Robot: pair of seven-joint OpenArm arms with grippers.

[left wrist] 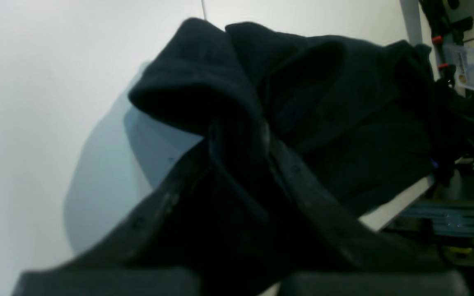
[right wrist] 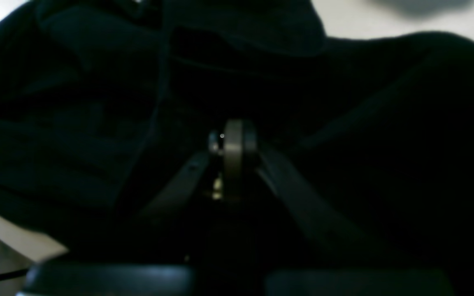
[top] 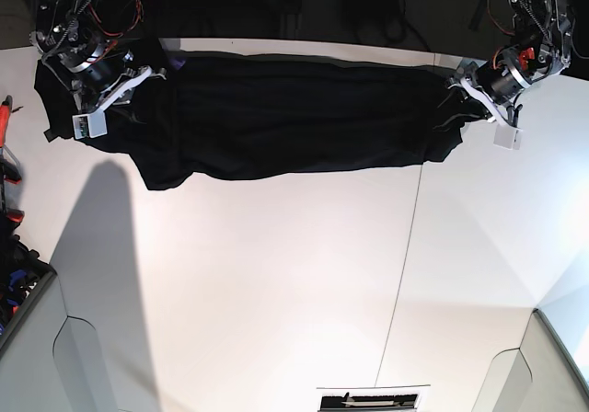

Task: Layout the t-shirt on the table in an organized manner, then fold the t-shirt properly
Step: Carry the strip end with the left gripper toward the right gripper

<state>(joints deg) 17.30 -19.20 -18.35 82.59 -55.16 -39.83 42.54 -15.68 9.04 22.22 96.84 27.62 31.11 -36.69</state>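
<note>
Left hand [left wrist: 237, 135] and right hand [right wrist: 233, 139] each clenched on the black t-shirt [top: 294, 113], stretched over the table [top: 276, 274]

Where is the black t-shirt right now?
In the base view, the t-shirt is stretched out along the far edge of the white table, between the right gripper and the left gripper, each pinching one end.

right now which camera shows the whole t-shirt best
The base view: it shows the t-shirt stretched in a long band across the table's far side, an arm at each end. The left wrist view shows a bunched fold pinched in the fingers and much of the t-shirt stretching away toward the other arm; the right wrist view is mostly dark cloth.
</note>
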